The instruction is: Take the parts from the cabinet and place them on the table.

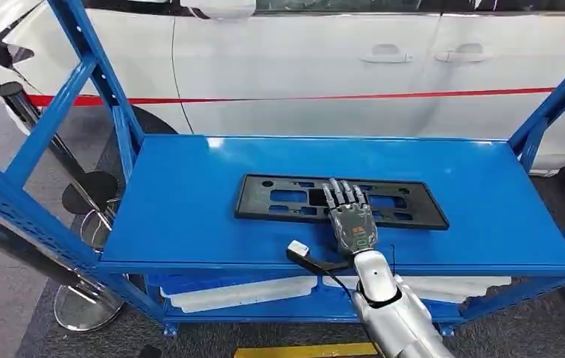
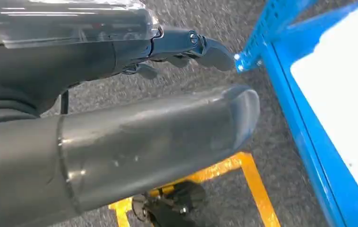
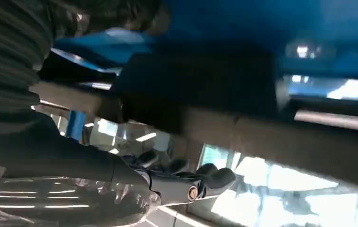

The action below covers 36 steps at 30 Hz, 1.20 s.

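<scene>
Blue shelf [image 1: 190, 224]: right hand [image 1: 350, 220] seemingly rests on black plate [image 1: 279, 198].

Right arm [image 1: 395, 313]: silver, rounded casing – black ring at wrist.
Right robot hand [image 1: 350, 216]: dark grey fingers, printed back plate.
Cable [image 1: 317, 262]: black, white connector.
Left robot hand [image 2: 120, 118]: thick grey thumb – clear cover.

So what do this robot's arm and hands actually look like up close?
The right arm is a glossy silver shell with a black ring at the wrist and a black cable looping beside it. The right hand is dark grey metal with jointed fingers and a small coloured marking on its back. The left hand shows a thick smooth grey thumb and darker fingers.
</scene>
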{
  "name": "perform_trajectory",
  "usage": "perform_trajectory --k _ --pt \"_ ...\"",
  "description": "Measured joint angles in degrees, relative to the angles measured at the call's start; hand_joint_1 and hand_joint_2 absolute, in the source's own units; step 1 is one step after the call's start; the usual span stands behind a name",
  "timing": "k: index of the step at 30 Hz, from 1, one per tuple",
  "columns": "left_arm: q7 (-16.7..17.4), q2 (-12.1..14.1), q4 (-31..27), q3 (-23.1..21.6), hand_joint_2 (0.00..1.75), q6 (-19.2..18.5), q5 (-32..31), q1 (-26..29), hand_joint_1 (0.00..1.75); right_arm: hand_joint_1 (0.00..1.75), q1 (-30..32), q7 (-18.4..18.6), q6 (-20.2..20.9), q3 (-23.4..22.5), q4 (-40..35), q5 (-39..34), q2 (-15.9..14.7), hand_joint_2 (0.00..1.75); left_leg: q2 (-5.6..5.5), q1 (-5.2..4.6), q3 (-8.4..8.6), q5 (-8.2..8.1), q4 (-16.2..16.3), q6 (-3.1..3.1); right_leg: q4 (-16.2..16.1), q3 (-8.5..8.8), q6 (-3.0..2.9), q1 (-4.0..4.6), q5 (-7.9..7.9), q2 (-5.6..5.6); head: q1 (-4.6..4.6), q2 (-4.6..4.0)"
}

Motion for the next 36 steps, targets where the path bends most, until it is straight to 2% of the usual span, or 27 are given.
perform_trajectory --k 1,2,3,4,7,8,9,11,12,13,14,15,17,18,19,20,22,23,24,27,28,30,32,33,34,35,36 --pt "0.0 0.02 0.0 0.07 0.0 -0.02 -0.02 0.06 0.0 1.75 0.15 -0.13 0.07 -0.13 0.24 0.0 -0.07 1.75 0.07 -0.14 -0.29 0.09 0.02 0.13 5.87 -2.75 0.19 -0.02 -2.74 0.0 -0.02 0.0" --pt "0.0 0.02 0.0 0.13 0.0 -0.07 -0.09 0.13 0.0 1.75 0.3 -0.24 0.05 -0.26 0.35 0.0 -0.11 1.75 0.11 -0.27 -0.51 0.13 0.07 0.19 10.18 -4.82 0.27 0.0 -4.27 0.0 -0.02 0.0" --pt "0.0 0.02 0.0 0.24 0.0 -0.09 -0.11 0.18 0.0 1.75 0.45 -0.26 0.0 -0.37 0.42 0.0 -0.13 1.75 0.12 -0.37 -0.58 0.15 0.09 0.2 11.87 -5.6 0.24 0.01 -4.33 0.0 0.0 0.0" --pt "0.0 0.02 0.0 0.37 0.0 -0.15 -0.13 0.23 0.0 1.75 0.65 -0.42 0.0 -0.5 0.53 0.0 -0.13 1.75 0.12 -0.41 -0.56 0.15 0.11 0.19 10.69 -4.92 0.11 0.03 -3.03 0.0 0.0 0.0" --pt "0.02 -0.09 0.0 0.44 0.0 -0.15 -0.15 0.2 0.0 1.75 0.67 -0.96 0.09 -0.88 0.66 0.0 -0.13 1.75 -0.01 -0.56 -0.31 0.11 0.19 0.01 -4.54 3.18 -1.03 0.17 4.24 0.02 0.0 0.0" --pt "0.02 -0.33 0.0 0.44 0.0 -0.15 -0.15 0.21 0.0 1.75 0.59 -1.03 0.09 -0.98 0.66 0.0 -0.15 1.75 0.03 -0.57 -0.43 0.13 0.22 -0.16 -6.96 4.2 -1.47 0.41 3.52 0.01 -0.02 0.0" --pt "0.02 -0.39 0.0 0.46 0.0 -0.15 -0.15 0.13 0.0 1.75 0.61 -1.14 0.09 -1.03 0.68 0.0 -0.15 1.75 -0.07 -0.92 -0.59 0.11 0.38 -0.64 -7.28 4.05 -1.42 0.67 4.15 -0.11 -0.02 0.0" --pt "0.0 -0.41 0.0 0.5 0.0 -0.15 -0.15 0.16 0.0 1.75 0.64 -1.25 0.46 -1.18 0.74 0.0 -0.15 1.75 -0.07 -0.66 -0.61 0.32 0.07 -1.26 -7.06 3.86 -1.67 0.92 4.09 -0.16 -0.02 0.0" --pt "0.0 -0.42 0.0 0.5 0.0 -0.2 -0.15 0.16 0.0 1.75 0.58 -1.29 0.61 -1.33 0.74 0.0 -0.13 1.75 -0.08 -0.79 -0.53 0.39 -0.04 -1.63 -7.37 3.92 -1.93 0.83 4.27 -0.17 -0.04 0.0" --pt "-0.02 -0.39 0.0 0.53 0.0 -0.2 -0.15 0.15 0.0 1.75 0.57 -1.36 0.74 -1.33 0.74 0.0 -0.02 1.75 -0.16 -0.57 -0.85 -0.15 0.47 -1.86 -7.97 4.26 -2.4 0.13 4.68 -0.43 -0.02 0.0" --pt "-0.07 -0.39 0.0 0.53 0.0 -0.2 -0.15 0.15 0.0 1.75 0.51 -1.4 0.83 -1.38 0.77 0.0 0.04 1.75 -0.13 -0.64 -1.42 -1.58 2.25 -2.05 -8.12 4.35 -2.72 0.13 4.69 -0.56 -0.04 0.0" --pt "-0.07 -0.46 0.0 0.55 0.0 -0.24 -0.17 0.13 0.0 1.75 0.5 -1.4 0.94 -1.47 0.79 0.0 0.02 1.75 -0.13 -0.54 -3.23 -4.0 6.26 -2.25 -8.12 4.31 -3.06 0.13 4.7 -0.72 -0.07 0.0" --pt "-0.07 -0.48 0.0 0.55 0.0 -0.24 -0.18 0.28 0.0 1.75 0.54 -1.4 0.94 -1.49 0.85 0.0 0.04 1.75 -0.13 -0.37 -7.36 -7.91 15.2 -2.67 -8.08 4.21 -3.09 0.24 4.69 -0.78 -0.04 0.0" --pt "-0.07 -0.48 0.0 0.57 0.0 -0.24 -0.18 0.35 0.0 1.75 0.55 -1.4 0.96 -1.51 0.9 0.0 0.04 1.75 -0.13 -0.35 -8.72 -8.42 18.06 -2.82 -8.02 4.19 -3.09 0.25 4.69 -0.79 -0.04 0.0" --pt "-0.07 -0.46 0.0 0.59 0.0 -0.24 -0.17 0.42 0.0 1.75 0.54 -1.4 0.96 -1.53 0.94 0.0 0.02 1.75 -0.1 -0.28 -8.67 -7.5 17.88 -2.92 -7.99 4.24 -3.07 0.23 4.68 -0.78 -0.04 0.0" --pt "-0.07 -0.46 0.0 0.61 0.0 -0.24 -0.17 0.42 0.0 1.75 0.54 -1.4 0.96 -1.62 0.96 0.0 0.02 1.75 -0.09 -0.18 -7.44 -5.44 15.07 -2.95 -7.93 4.3 -2.98 0.18 4.61 -0.76 -0.04 0.0" --pt "-0.07 -0.39 0.0 0.81 0.0 -0.24 -0.17 0.35 0.0 1.75 0.52 -1.4 0.96 -1.71 0.98 0.0 0.02 1.75 -0.02 -0.03 -2.08 -0.05 4.34 -2.9 -7.51 4.43 -2.54 0.03 4.32 -0.65 -0.04 0.0" --pt "-0.07 -0.42 0.0 0.88 0.0 -0.26 -0.17 0.31 0.0 1.75 0.53 -1.4 0.96 -1.75 0.98 -0.02 0.02 1.75 0.01 -0.01 -0.53 -0.39 1.02 -2.82 -7.24 4.3 -2.18 0.14 4.1 -0.61 -0.04 0.0" --pt "-0.09 -0.44 0.0 0.9 0.0 -0.31 -0.2 0.22 0.0 1.75 0.47 -1.38 1.01 -1.84 1.01 -0.02 0.02 1.75 -0.21 -0.36 -0.34 -0.38 0.51 -2.31 -6.8 4.0 -1.82 0.51 3.96 -0.41 -0.04 0.0" --pt "-0.11 -0.44 0.0 0.98 0.0 -0.33 -0.2 0.37 0.0 1.75 0.5 -2.18 0.96 -2.49 1.07 -0.33 0.02 1.75 -0.19 -0.57 -0.58 -0.28 0.68 -1.42 -7.3 4.06 -0.97 0.43 4.37 -0.34 -0.04 0.0" --pt "-0.15 -0.5 0.0 1.01 0.0 -0.33 -0.33 0.33 0.0 1.75 0.52 -3.04 0.81 -2.93 1.07 -0.88 0.02 1.75 -0.1 -0.17 -0.39 0.18 0.07 -0.74 -7.0 3.94 -0.5 0.25 4.01 -0.26 -0.04 0.0" --pt "-0.26 -0.57 0.0 1.22 0.0 -0.31 -0.66 0.3 0.0 1.75 0.91 -7.28 -0.22 -3.76 0.49 -5.24 0.34 1.75 0.05 -0.18 -0.45 0.33 0.01 -0.15 -2.78 2.17 -0.23 0.11 0.79 -0.26 -0.02 0.0" --pt "-0.46 -0.61 0.0 1.7 0.0 -0.13 -0.68 0.42 0.0 1.75 2.95 -15.8 -0.62 -4.59 -2.47 -16.02 1.15 1.75 0.17 -0.23 -0.63 0.33 0.05 -0.03 6.8 -2.37 -0.01 0.06 -3.86 -0.27 -0.02 0.0" --pt "-0.66 -0.66 0.0 1.99 0.0 -0.02 -0.68 0.55 0.0 1.75 4.59 -19.71 -0.2 -4.61 -5.06 -21.92 1.68 1.75 0.17 -0.23 -0.68 0.33 0.09 -0.04 10.21 -4.02 0.03 0.06 -4.88 -0.28 -0.02 0.0" --pt "-0.96 -0.7 0.0 2.33 0.0 0.07 -0.57 0.73 0.0 1.75 6.09 -22.99 0.66 -4.55 -8.19 -27.33 2.3 1.75 0.19 -0.22 -0.65 0.29 0.11 -0.06 11.19 -4.53 0.0 0.05 -4.57 -0.28 -0.02 0.0" --pt "-1.2 -0.85 0.0 2.69 0.0 0.11 -0.46 0.97 0.0 1.75 7.64 -26.55 1.71 -4.13 -13.24 -34.62 3.39 1.75 0.2 -0.21 -0.5 0.18 0.13 -0.12 9.14 -3.55 -0.1 0.01 -2.66 -0.3 -0.02 0.0" --pt "-1.4 -1.0 0.0 3.12 0.0 0.2 -0.33 1.11 0.0 1.75 8.69 -27.28 2.72 -3.31 -18.65 -39.78 4.19 1.75 0.25 -0.2 -0.27 0.06 0.15 -0.27 4.78 -1.3 -0.31 0.01 -0.02 -0.3 -0.02 0.0"
